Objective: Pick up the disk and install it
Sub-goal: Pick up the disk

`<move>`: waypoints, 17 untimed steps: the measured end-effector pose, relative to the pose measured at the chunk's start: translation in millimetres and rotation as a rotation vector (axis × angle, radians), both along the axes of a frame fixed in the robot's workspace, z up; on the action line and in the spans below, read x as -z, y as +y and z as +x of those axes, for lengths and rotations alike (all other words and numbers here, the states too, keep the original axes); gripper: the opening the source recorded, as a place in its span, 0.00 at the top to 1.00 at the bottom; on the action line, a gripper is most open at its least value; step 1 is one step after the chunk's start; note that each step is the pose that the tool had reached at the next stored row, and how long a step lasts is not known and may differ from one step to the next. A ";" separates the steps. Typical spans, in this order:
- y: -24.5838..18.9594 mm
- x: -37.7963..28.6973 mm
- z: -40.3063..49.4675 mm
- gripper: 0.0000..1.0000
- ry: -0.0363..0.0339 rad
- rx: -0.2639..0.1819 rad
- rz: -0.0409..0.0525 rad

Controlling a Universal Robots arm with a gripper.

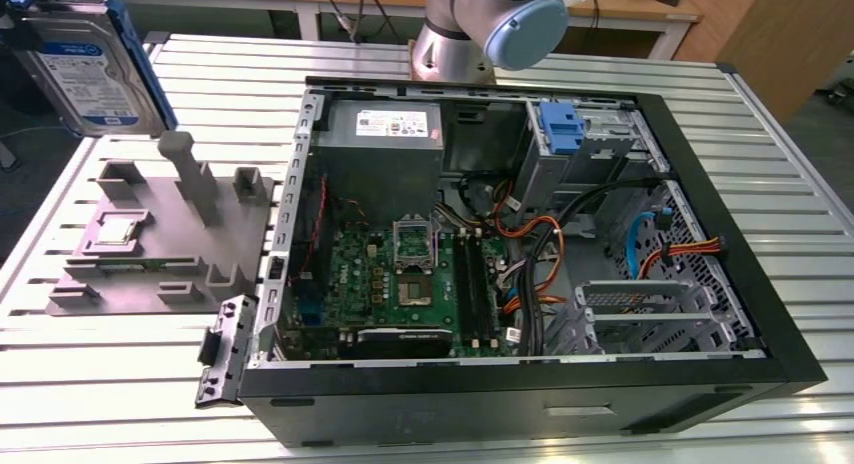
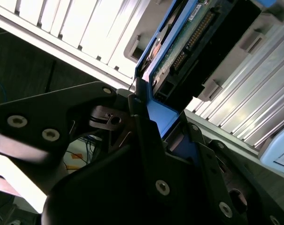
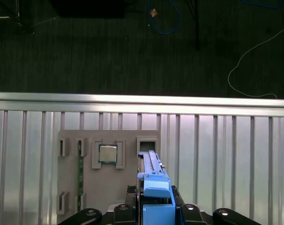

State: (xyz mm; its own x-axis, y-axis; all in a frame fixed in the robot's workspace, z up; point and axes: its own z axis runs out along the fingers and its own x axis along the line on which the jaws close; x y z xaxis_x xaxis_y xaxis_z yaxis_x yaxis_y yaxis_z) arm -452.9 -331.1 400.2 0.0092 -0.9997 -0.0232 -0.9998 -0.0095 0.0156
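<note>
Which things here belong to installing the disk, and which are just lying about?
Job: disk, clamped in the jaws; open computer case.
Lying about: grey fixture block; processor chip on it; power-supply box; blue bracket inside the case.

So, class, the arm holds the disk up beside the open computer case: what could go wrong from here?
1. The gripper seems to clamp the disk by its blue rail at one edge, so it may tilt or slip.
2. Loose orange cables cross the inside of the case; the disk could snag on them.
</note>
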 end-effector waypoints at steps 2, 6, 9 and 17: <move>0.0 -2.0 0.0 0.64 -0.0001 0.000 0.0001; 0.0 -4.7 0.0 0.64 -0.0001 0.000 0.0000; 0.0 -7.1 0.0 0.64 -0.0002 0.000 0.0001; 0.0 -11.6 0.0 0.64 -0.0001 0.000 0.0000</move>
